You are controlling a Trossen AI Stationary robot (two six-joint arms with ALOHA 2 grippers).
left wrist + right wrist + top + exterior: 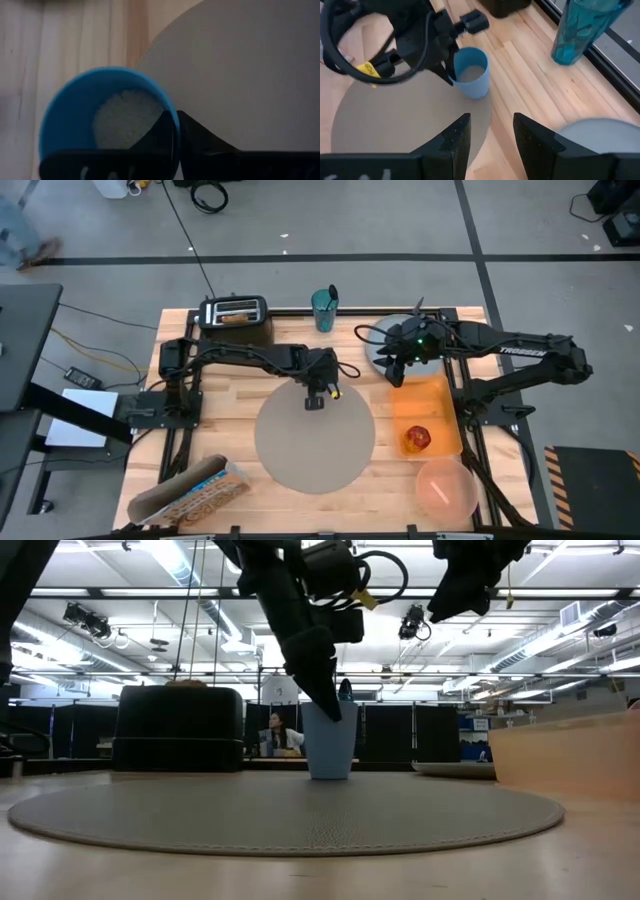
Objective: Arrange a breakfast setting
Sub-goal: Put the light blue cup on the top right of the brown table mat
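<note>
My left gripper [451, 75] clenched on cup [471, 71] rim, cup upright at placemat [314, 438] edge. My right gripper [490, 131] hovers near, empty, half open.

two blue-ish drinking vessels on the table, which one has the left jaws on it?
The small light-blue cup at the edge of the round placemat: the left gripper pinches its rim. The taller teal tumbler stands untouched near the table's back edge.

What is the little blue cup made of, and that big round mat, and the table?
The light-blue cup, pinched at its rim by the left gripper, looks like matte plastic: smooth, even colour, thin wall. The round placemat seems leather or faux leather, judging by its pebbled grain and stitched edge in the low view. The table is pale wood, with visible planks and grain.
</note>
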